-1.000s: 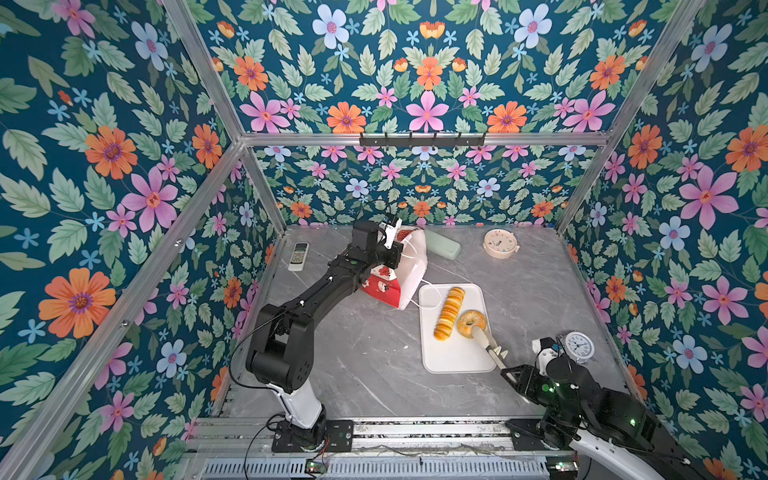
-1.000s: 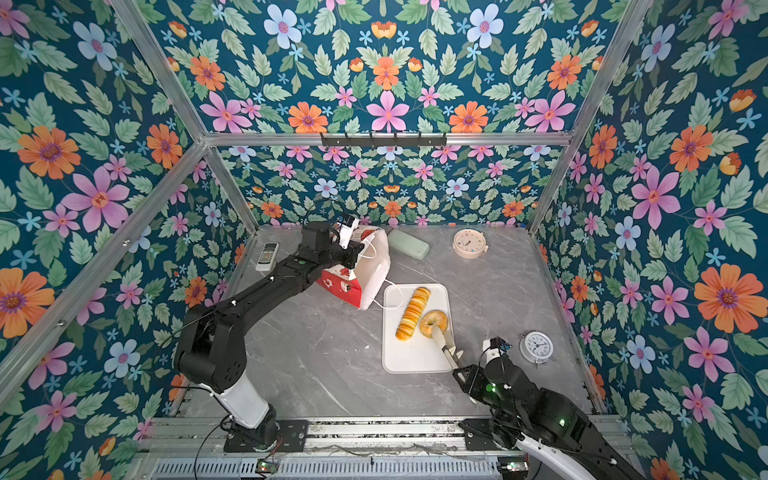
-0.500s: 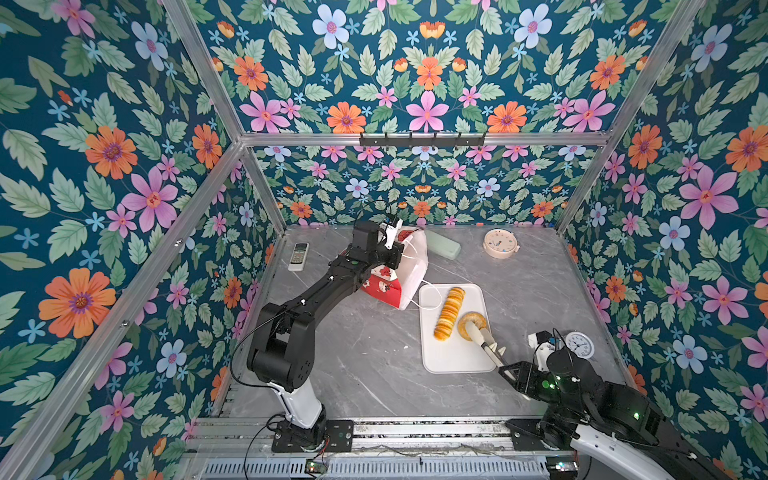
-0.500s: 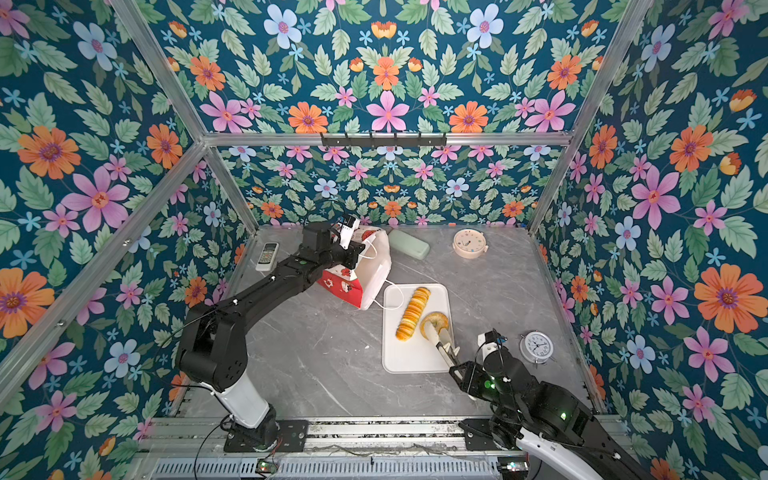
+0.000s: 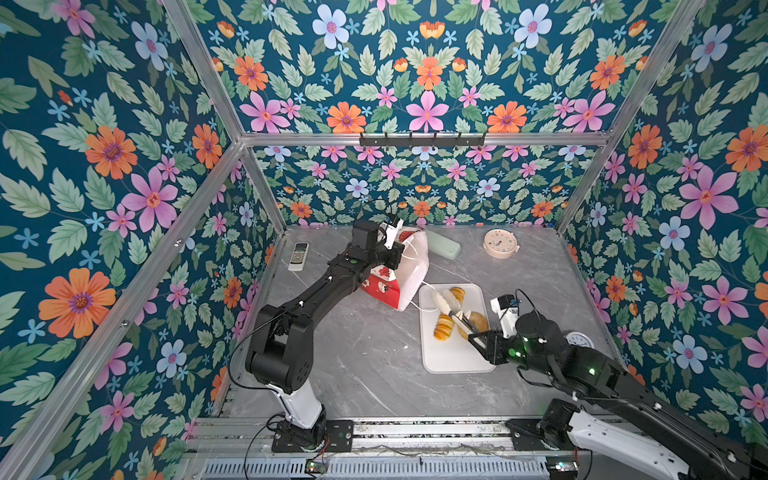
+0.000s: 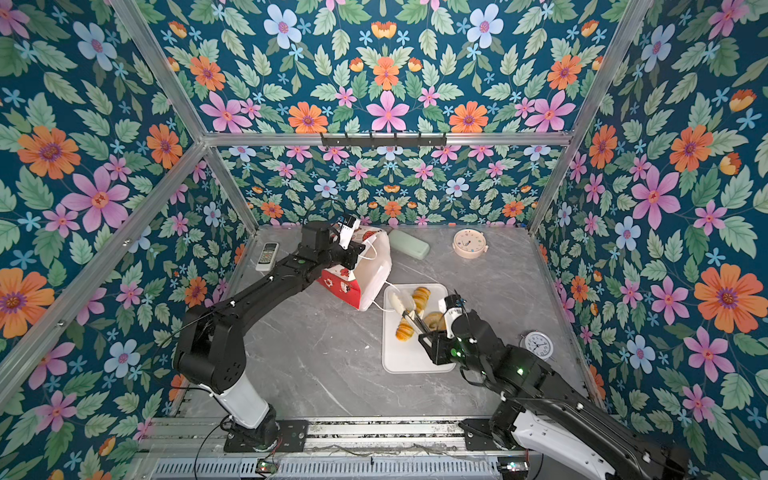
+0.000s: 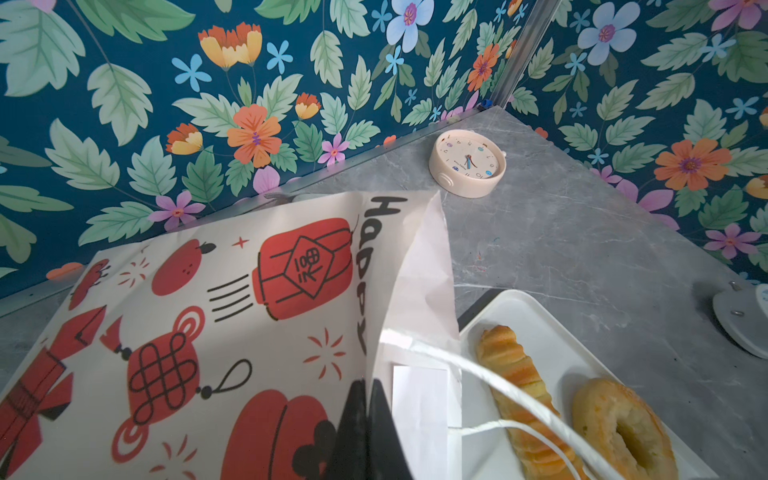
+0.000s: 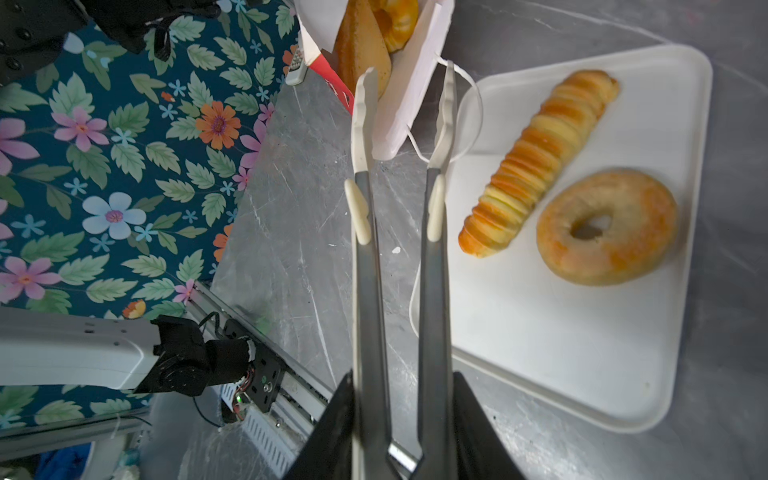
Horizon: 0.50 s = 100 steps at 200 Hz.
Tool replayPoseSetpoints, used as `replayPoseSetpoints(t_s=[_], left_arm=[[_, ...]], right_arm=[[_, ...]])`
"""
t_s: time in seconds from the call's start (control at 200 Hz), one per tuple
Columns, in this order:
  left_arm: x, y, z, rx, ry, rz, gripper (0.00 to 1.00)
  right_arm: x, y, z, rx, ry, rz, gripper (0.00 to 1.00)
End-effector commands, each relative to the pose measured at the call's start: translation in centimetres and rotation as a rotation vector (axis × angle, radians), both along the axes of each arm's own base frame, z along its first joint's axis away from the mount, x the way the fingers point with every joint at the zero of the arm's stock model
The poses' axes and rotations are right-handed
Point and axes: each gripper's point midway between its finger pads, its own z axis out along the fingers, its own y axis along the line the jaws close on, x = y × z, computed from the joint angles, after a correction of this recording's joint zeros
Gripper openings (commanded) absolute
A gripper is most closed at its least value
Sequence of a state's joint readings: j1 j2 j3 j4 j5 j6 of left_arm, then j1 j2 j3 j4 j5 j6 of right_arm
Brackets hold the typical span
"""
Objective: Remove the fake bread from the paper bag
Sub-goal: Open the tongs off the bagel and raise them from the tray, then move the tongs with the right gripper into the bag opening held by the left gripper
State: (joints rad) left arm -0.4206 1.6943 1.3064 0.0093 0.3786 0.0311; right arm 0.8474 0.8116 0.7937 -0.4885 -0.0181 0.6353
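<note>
2 pieces of fake bread lie side by side on the white tray (image 8: 561, 353): the long ridged loaf (image 8: 540, 166) and, just beside it, the ring bagel (image 8: 606, 226). 2 more pieces sit inside the mouth of the paper bag (image 8: 415, 62), a brown wedge (image 8: 361, 45) and a round golden piece (image 8: 397, 20) behind it; any others are hidden.

In both top views the paper bag (image 5: 411, 266) (image 6: 376, 270) is tipped over toward the tray (image 5: 449, 357), red band low and mouth facing the tray's far corner. A white cord handle (image 8: 469, 104) loops over the tray's edge.

The left pincer (image 7: 368, 415) is pressed together on the bag's upper rim, with the paper edge running in between its fingers.

The right pincer (image 8: 401, 382) clamps the rear of a pair of metal tongs (image 8: 365, 291). In a top view the tongs (image 5: 446, 305) reach across the tray above the loaf (image 5: 444, 326). Their 2 white tips stand apart in the air over the tray, short of the bag's mouth.

Around them on the grey counter (image 5: 374, 374) are a green case (image 5: 442, 245) and a cream round clock (image 5: 500, 244) at the rear, a remote (image 5: 298, 256) by the left wall, and a white alarm clock (image 6: 538, 344) near the right arm
</note>
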Motion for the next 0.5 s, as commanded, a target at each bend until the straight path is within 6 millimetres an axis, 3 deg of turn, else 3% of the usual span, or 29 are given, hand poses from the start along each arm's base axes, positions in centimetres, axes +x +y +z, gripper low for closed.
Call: replayPoseSetpoints(t_s=[0.0, 0.22, 0.495], left_arm=[[-0.5, -0.2, 1.5, 0.01, -0.041, -0.035, 0.0], [-1.4, 0.2, 2.5, 0.015, -0.059, -0.043, 0.0], [-1.8, 0.4, 3.6, 0.033, -0.074, -0.05, 0.0]], right_arm=[[2.6, 3.0, 4.2, 0.012, -0.235, 0.098, 0.34], [5.9, 6.3, 3.6, 0.021, -0.24, 0.187, 0.33], [9.3, 8.0, 1.1, 0.054, -0.184, 0.219, 0.32]])
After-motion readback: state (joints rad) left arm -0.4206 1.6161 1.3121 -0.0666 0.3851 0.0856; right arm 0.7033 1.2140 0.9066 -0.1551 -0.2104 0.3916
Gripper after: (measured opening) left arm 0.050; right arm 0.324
